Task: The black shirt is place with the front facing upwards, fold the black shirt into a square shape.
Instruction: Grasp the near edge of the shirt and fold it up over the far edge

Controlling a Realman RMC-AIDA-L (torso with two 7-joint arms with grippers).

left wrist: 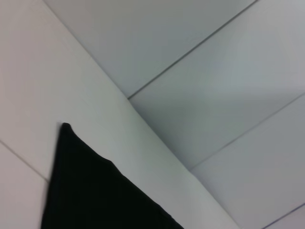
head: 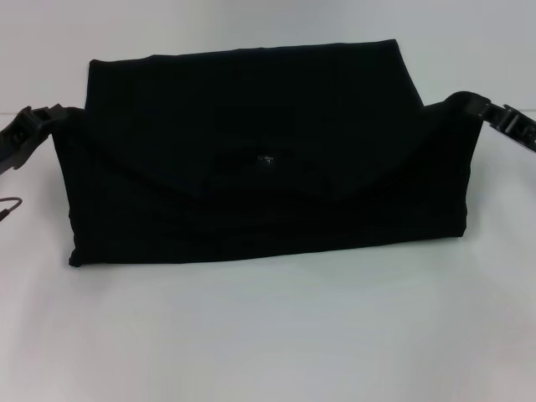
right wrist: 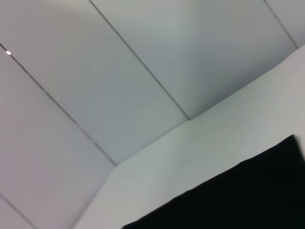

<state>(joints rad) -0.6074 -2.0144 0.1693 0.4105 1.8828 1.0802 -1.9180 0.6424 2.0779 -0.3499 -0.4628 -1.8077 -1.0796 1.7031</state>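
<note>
Lying across the middle of the white desk (head: 268, 335), the black shirt (head: 268, 180) is seen in the head view as a wide folded band, with a further layer spread behind it toward the far edge of the desk. No lettering can be read on the cloth; only a tiny pale mark is visible near the centre of the front layer, too small to be made out. The left gripper (head: 33, 130) is placed at the shirt's upper left corner and the right gripper (head: 494, 117) at its upper right corner, each touching the cloth; the jaws are nearly closed on the fabric. Neither wrist view shows any jaws. In the left wrist view a pointed black corner of the shirt (left wrist: 90, 191) is shown against pale panelled surfaces, and in the right wrist view a slanting black edge of the shirt (right wrist: 238, 200) is shown likewise, details that are not offered by the head view.
</note>
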